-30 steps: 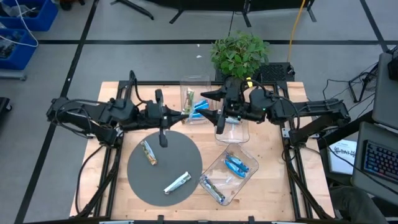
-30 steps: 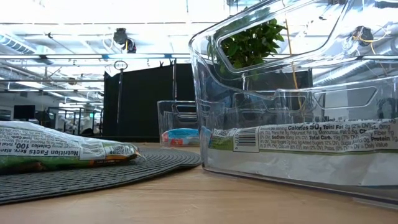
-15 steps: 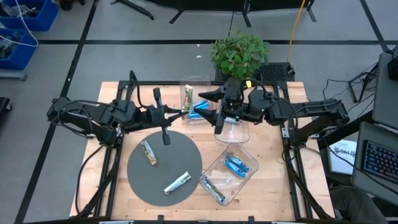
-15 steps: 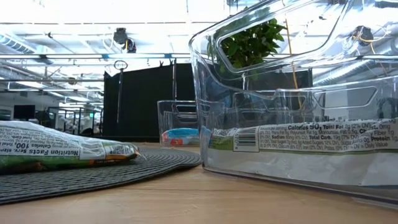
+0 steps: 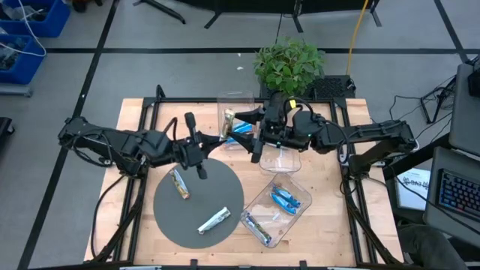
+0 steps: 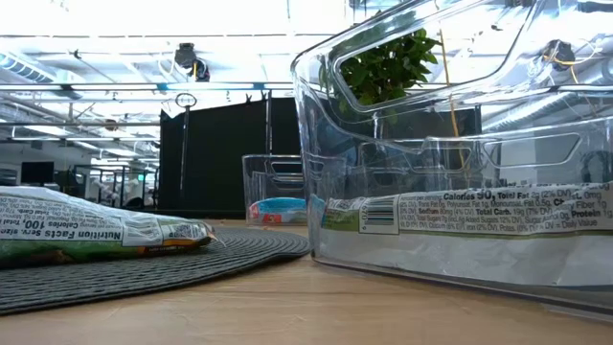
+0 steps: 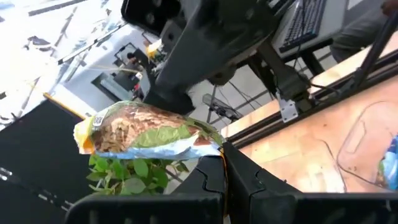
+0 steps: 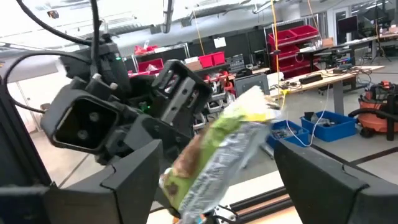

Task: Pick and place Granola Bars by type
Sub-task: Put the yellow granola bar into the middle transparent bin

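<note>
Handover is taking place above the bench, beside the potted plant. The left gripper is pinching the end of a green-and-tan granola bar, its fingers fully closed on the wrapper, holding it up in the air. The right gripper is standing wide, one finger on either side of that bar without clamping it. Farther from the plant, two more bars are lying on the round grey mat, and others are sitting in the clear bins near it.

two bars on mat, bins right
</note>
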{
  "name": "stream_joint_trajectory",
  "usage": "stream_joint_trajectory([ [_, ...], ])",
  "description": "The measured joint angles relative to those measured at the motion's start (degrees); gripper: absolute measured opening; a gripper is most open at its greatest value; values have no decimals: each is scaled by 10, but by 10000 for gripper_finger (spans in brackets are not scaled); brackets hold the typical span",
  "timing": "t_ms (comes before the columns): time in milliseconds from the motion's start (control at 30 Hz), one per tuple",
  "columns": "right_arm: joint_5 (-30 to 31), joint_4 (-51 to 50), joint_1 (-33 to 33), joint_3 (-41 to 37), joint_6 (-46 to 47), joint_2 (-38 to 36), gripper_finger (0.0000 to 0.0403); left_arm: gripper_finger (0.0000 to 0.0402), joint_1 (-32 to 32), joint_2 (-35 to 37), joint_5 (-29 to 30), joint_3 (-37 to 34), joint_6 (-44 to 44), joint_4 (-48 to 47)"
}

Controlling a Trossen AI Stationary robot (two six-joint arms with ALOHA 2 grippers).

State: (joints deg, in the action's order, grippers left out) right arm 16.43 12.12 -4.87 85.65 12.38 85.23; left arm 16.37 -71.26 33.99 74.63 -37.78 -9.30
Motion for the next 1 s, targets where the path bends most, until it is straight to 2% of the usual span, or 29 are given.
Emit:
stream_joint_trajectory([
  [233,0,1,3,0,1,4,302,0,9,0,24,0,-11,2],
  [567,-1,14,5,0,-4,27,295,0,10,0,21,0,-5,0],
  [733,-1,45,6,0,-15,25,253,0,10,0,21,0,-3,-1],
  [867,-2,39,7,0,-14,26,196,0,10,0,21,0,7,-2],
  [1000,-32,40,10,0,-11,26,136,0,10,0,21,0,8,-2],
])
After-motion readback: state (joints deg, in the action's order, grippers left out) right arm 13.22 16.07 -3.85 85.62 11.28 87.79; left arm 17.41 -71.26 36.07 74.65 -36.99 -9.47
